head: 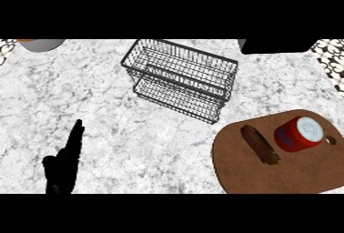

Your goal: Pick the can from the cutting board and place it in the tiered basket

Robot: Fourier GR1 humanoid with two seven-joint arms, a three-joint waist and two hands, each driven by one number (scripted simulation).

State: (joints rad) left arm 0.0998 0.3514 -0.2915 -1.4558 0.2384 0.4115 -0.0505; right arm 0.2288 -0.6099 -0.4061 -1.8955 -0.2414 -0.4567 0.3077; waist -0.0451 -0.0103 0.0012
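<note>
The can (299, 134) stands upright on the board (235, 168) at the near right, just right of a long brown item (260, 144) that lies close beside it, while the wire basket (180, 79) sits well apart, farther back and toward the middle. No grasp has begun, so I judge the step in hand is the reach: come at the can from its right or from above, curling around its body without knocking the brown item. The left hand (64, 159) rests at the near left, fingers straight and released, holding nothing; the right hand is not visible.
</note>
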